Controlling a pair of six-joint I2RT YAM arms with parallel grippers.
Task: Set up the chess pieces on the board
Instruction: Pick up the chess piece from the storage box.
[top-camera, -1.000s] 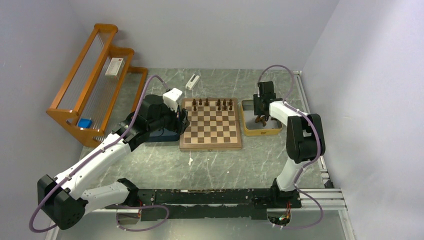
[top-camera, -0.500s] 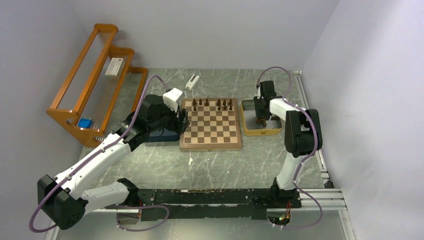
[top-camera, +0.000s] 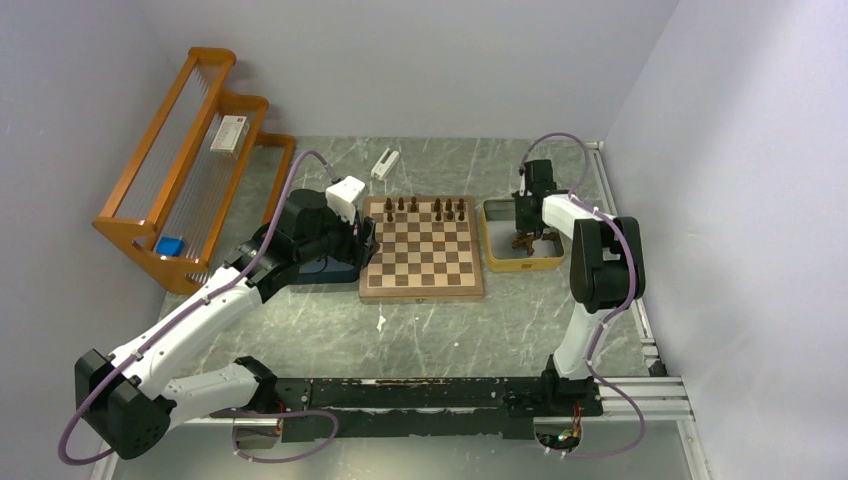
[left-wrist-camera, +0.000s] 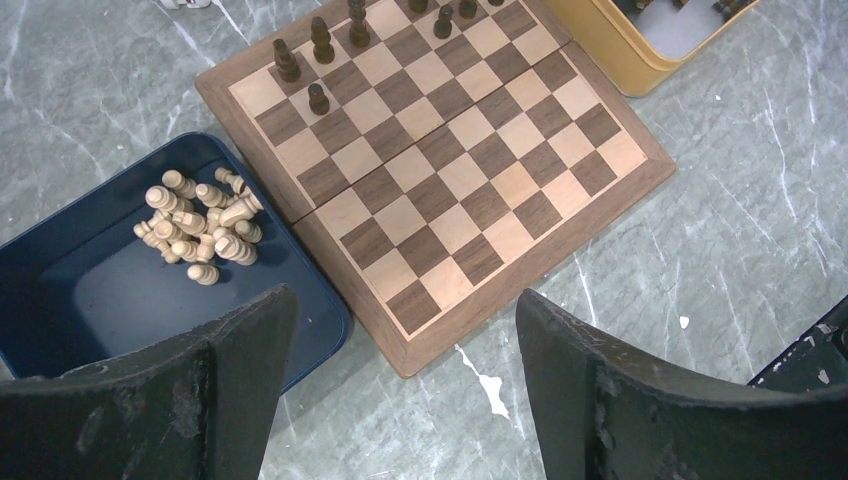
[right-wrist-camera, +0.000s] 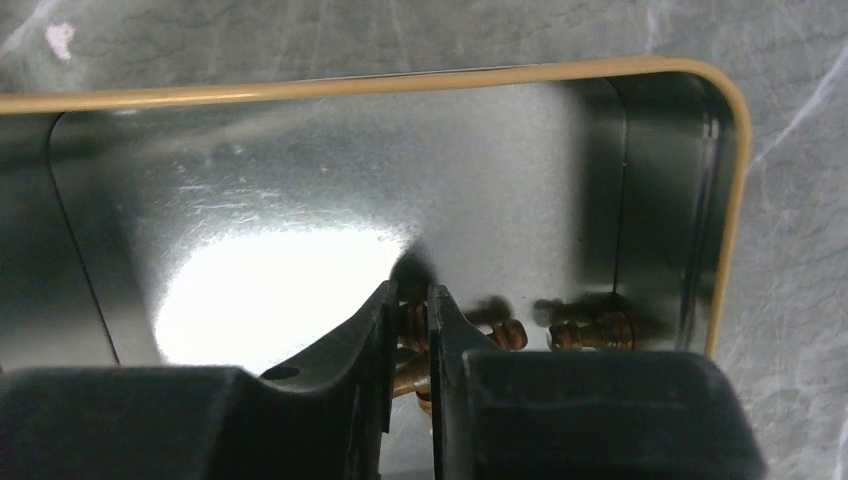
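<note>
In the left wrist view, the pale pieces (left-wrist-camera: 200, 235) lie in a heap in the dark blue tray (left-wrist-camera: 90, 300) at the left. The left claw (left-wrist-camera: 400, 300) hangs wide open. The board (left-wrist-camera: 470, 215) fills the middle, with dark pieces (left-wrist-camera: 320, 40) near its top edge. In the right wrist view, the right claw (right-wrist-camera: 410, 295) pinches a dark piece (right-wrist-camera: 413, 322) low in the yellow tray (right-wrist-camera: 400, 82).

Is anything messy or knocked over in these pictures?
Yes. The pale chess pieces lie tumbled in a heap in the dark blue tray, many on their sides. The dark pieces on the board stand upright.
</note>
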